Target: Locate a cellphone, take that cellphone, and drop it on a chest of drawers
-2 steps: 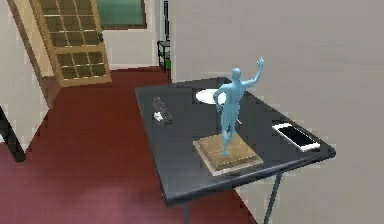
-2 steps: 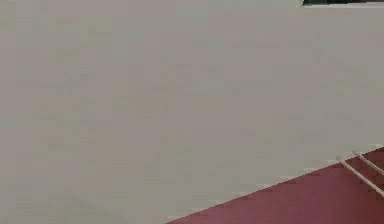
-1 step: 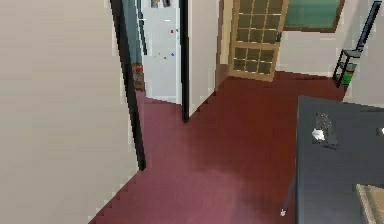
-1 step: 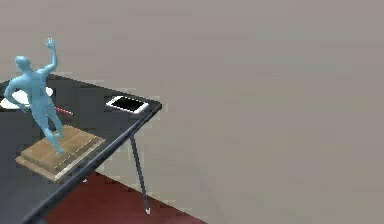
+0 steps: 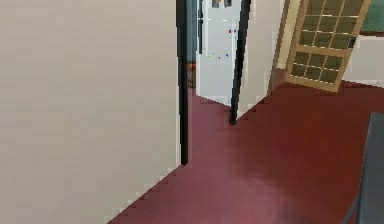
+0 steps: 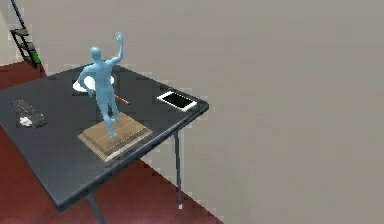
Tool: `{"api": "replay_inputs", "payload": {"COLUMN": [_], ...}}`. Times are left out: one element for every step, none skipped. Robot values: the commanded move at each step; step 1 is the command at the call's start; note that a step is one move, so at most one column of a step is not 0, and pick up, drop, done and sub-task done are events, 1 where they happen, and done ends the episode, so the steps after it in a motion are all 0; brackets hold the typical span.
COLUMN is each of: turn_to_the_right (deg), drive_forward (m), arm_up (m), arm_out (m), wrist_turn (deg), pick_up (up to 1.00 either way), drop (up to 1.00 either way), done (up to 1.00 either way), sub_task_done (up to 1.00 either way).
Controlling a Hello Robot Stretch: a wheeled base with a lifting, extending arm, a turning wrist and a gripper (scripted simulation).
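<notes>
The cellphone lies flat at the desk's far right corner, right of a blue statue. It is probably light, stiff and slick, sitting flush. Gripping across its narrow sides seems best. The claw's state cannot be told.

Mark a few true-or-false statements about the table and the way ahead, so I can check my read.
1. A blue statue stands upright on a wooden base on the dark table. True.
2. The floor in the forward view is dark red. True.
3. The cellphone lies on the floor. False: it lies flat on the table, near a corner.
4. The cellphone leans against the statue. False: they are apart.
</notes>
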Motion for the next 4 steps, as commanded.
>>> {"api": "replay_inputs", "payload": {"turn_to_the_right": [0.0, 0.0, 0.0, 0.0], "drive_forward": [0.00, 0.00, 0.00, 0.00], "arm_up": [0.50, 0.38, 0.00, 0.00], "arm_out": [0.00, 0.00, 0.46, 0.00], "wrist_turn": [0.0, 0.0, 0.0, 45.0], "pick_up": [0.00, 0.00, 0.00, 0.00], "drop": [0.00, 0.00, 0.00, 0.00], "done": [0.00, 0.00, 0.00, 0.00], "sub_task_done": [0.00, 0.00, 0.00, 0.00]}}
